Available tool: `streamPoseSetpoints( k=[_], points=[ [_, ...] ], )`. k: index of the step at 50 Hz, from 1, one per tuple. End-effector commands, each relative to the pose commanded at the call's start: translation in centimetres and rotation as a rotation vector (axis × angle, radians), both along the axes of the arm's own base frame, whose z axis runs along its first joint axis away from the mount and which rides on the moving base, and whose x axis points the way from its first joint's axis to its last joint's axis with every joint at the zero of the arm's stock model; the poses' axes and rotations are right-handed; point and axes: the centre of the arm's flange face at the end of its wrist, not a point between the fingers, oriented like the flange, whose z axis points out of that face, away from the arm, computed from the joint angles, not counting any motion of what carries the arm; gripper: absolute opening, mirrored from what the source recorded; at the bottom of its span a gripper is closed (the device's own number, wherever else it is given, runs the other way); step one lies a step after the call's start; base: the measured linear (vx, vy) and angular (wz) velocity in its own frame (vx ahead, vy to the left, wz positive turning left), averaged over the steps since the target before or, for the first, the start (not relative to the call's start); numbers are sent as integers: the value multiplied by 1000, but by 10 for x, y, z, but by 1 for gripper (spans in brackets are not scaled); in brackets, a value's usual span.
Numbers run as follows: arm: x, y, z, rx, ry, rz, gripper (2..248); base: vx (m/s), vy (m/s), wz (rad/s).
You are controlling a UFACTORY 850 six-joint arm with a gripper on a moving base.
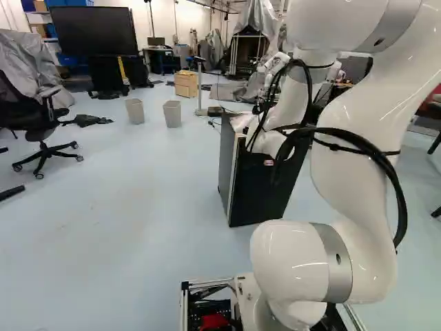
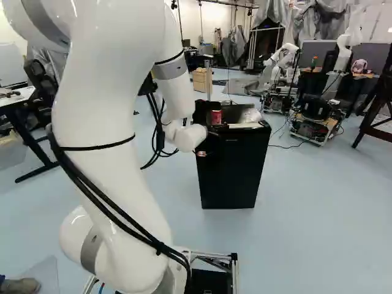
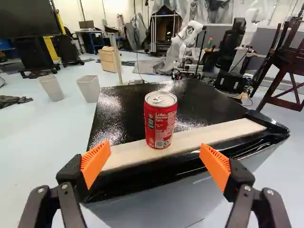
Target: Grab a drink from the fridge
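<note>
In the left base view, the tool, mostly hidden by the arm, is at the black fridge; two grey bins stand well apart from it.

In the right base view, the red can is on the fridge top, just beyond the tool. Another robot is far past them.

In the wrist view, the tool is released, its orange pads wide apart. The can stands upright ahead of the gap, touching neither, on a pale strip along the fridge's near top edge.
</note>
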Motion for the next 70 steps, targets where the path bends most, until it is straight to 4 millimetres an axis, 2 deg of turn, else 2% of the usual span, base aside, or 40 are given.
streamPoseSetpoints(
  k=[30,55,56,60,61,65,66,70],
  points=[
    [45,-1,-1,-9,-81,-7,247,0,0,0],
    [51,-11,-2,-11,-86,-21,245,0,0,0],
    [51,-11,-2,-11,-86,-21,213,0,0,0],
    [51,-11,-2,-11,-86,-21,213,0,0,0],
    [51,-11,-2,-11,-86,-21,175,0,0,0],
    [51,-11,-2,-11,-86,-21,175,0,0,0],
    [51,-11,-2,-11,-86,-21,138,0,0,0],
    [51,-11,-2,-11,-86,-21,138,0,0,0]
  ],
)
